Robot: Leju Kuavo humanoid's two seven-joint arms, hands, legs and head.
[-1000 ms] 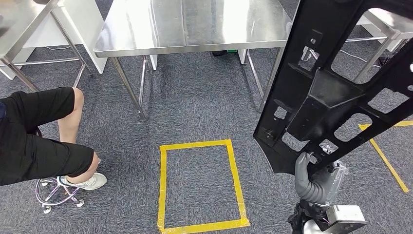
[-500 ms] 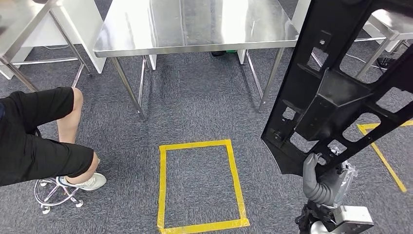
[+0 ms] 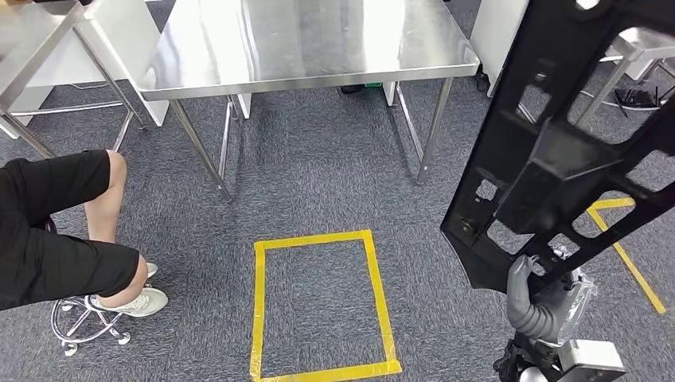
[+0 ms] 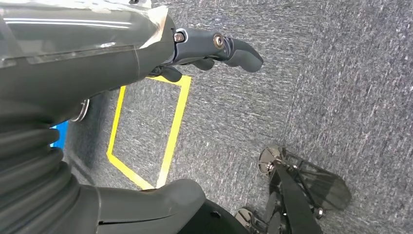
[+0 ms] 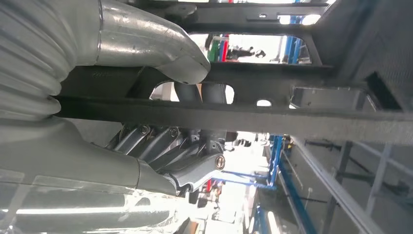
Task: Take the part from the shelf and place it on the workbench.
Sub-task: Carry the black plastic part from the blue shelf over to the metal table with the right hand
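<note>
A large black plastic part (image 3: 557, 159) with several cut-outs stands tilted upright at the right of the head view. My right hand (image 3: 533, 298) grips its lower edge from below. In the right wrist view the thumb and fingers (image 5: 160, 146) wrap a bar of the part (image 5: 292, 117). The steel workbench (image 3: 302, 40) stands ahead across the carpet, its top bare. My left hand (image 4: 97, 73) hangs over the carpet with its fingers (image 4: 219, 46) stretched out, holding nothing.
A person (image 3: 56, 231) in black shorts sits on a stool (image 3: 83, 318) at the left. A yellow tape rectangle (image 3: 259, 302) marks the carpet between me and the workbench; more tape (image 3: 629, 263) lies at the right. Another steel table (image 3: 32, 32) stands far left.
The whole picture has shifted a little, so the camera has moved. The black part and my right hand now sit further right and lower in the head view.
</note>
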